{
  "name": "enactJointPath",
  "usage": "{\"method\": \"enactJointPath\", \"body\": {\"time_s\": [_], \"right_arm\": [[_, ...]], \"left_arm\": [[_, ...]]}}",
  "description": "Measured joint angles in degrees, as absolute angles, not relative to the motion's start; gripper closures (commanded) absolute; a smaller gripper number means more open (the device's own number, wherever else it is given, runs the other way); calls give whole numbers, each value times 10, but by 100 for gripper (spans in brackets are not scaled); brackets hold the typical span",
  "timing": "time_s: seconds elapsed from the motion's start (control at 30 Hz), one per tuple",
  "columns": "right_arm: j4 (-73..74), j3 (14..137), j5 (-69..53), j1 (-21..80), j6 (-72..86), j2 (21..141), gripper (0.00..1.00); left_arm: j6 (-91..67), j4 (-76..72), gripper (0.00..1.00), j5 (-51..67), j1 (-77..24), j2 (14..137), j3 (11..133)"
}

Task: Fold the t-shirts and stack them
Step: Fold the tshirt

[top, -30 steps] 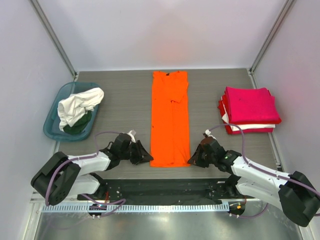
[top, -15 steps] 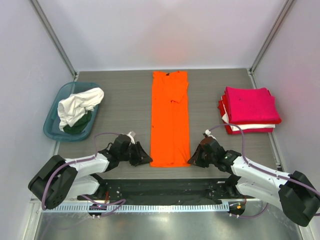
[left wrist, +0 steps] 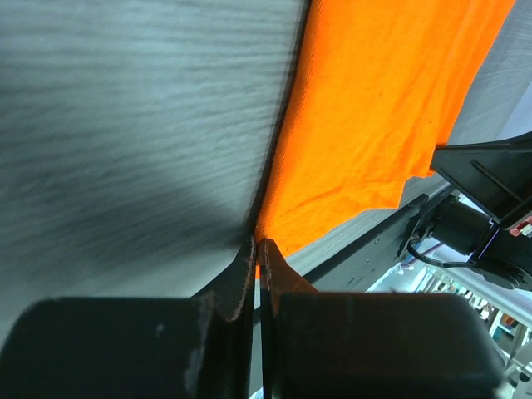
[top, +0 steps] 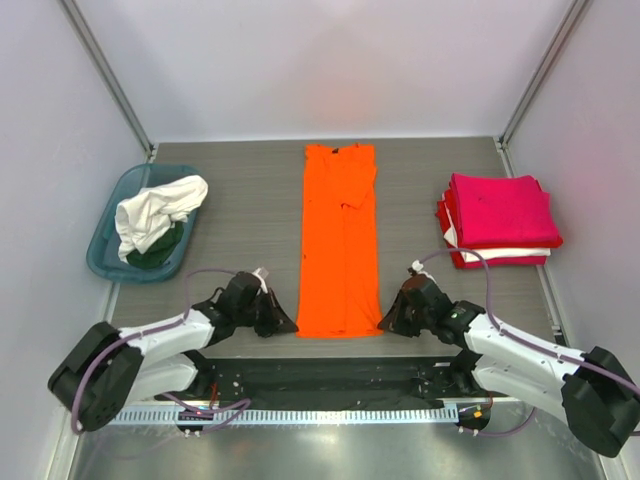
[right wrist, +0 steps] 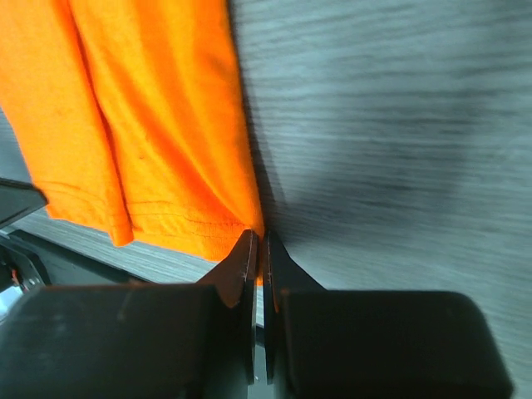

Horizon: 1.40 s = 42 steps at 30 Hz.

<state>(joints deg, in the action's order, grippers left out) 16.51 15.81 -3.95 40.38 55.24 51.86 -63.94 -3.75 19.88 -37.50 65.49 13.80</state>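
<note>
An orange t-shirt (top: 340,240), folded into a long narrow strip, lies down the middle of the table. My left gripper (top: 291,325) is shut on its near left corner (left wrist: 274,233). My right gripper (top: 383,324) is shut on its near right corner (right wrist: 241,224). Both grippers sit low at the table's near edge. A stack of folded t-shirts (top: 498,218), red and pink with a white one in it, lies at the right. A teal basket (top: 107,237) at the left holds a white t-shirt (top: 155,210) on a dark green one (top: 160,250).
The black rail of the arm bases (top: 330,375) runs along the near edge on the near side of the shirt's hem. Grey walls stand close on the left, right and back.
Both grippers have drawn slightly toward the near edge, and the shirt's near hem has come with them. The left arm has shifted a little left.
</note>
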Motion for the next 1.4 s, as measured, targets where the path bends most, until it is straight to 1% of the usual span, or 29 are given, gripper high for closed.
{"method": "enactJointPath", "body": {"time_s": [0.23,0.37,0.53,0.7,0.9,1.17,1.4], "right_arm": [[229,186,-30,404,552,490,96],[251,234,-20,404,550,502,97],[266,317,12,404,536,551,97],[277,411,35,377,505,633,98],[284,522,28,301,457,757,99],[288,655,-17,221,397,903,99],[288,732,-50,184,367,980,99]], "left_arm": [[-634,81,100,179,-376,565,182],[-629,123,100,170,-376,560,232],[-625,154,100,167,-364,580,288],[-608,167,100,185,-305,652,353],[-585,176,100,210,-236,761,443],[-566,175,100,241,-198,910,588],[-563,176,100,258,-175,1012,692]]}}
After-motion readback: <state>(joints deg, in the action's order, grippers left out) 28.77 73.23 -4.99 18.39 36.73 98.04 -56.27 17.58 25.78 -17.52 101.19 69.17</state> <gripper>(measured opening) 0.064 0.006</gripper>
